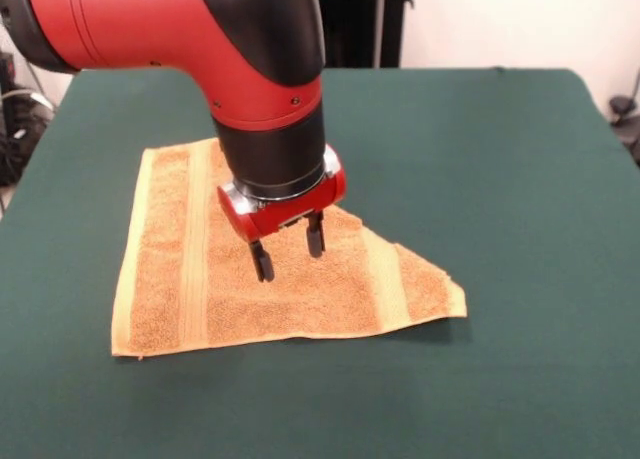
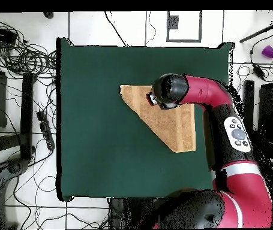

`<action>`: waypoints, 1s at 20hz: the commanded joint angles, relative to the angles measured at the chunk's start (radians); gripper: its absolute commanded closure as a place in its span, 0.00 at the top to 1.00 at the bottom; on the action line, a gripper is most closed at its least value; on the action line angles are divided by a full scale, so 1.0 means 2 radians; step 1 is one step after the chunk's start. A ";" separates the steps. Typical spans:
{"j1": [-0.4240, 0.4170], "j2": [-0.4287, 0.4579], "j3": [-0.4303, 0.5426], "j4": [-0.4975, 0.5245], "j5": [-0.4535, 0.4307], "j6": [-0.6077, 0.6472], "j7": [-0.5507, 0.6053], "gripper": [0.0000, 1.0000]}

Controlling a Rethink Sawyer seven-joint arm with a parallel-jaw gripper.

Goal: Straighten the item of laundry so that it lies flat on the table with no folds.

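Note:
The orange-yellow terry towel [image 1: 300, 289] lies on the dark green table [image 1: 520, 179], left of the middle in the front view. Its far right corner is folded over, so it shows a slanted edge and a pointed right end. A woven band runs down its left side. My gripper [image 1: 288, 249] hangs well above the towel, its two black fingers [image 1: 261, 261] apart and empty. In the overhead view the towel [image 2: 162, 120] is a triangle-like shape, and the arm's wrist covers the gripper [image 2: 158, 99] over the towel's upper part.
The red and black arm [image 1: 250, 59] comes down from the top left in the front view. In the overhead view, cables and stands [image 2: 24, 60] lie on the floor to the left of the table, and a purple cup [image 2: 269, 51] sits at the top right.

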 commanded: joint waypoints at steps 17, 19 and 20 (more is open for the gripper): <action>0.041 0.028 -0.009 0.018 0.024 0.008 0.059 1.00; 0.043 0.036 -0.009 0.010 0.026 -0.001 0.065 1.00; 0.044 0.040 -0.009 0.006 0.026 -0.005 0.068 1.00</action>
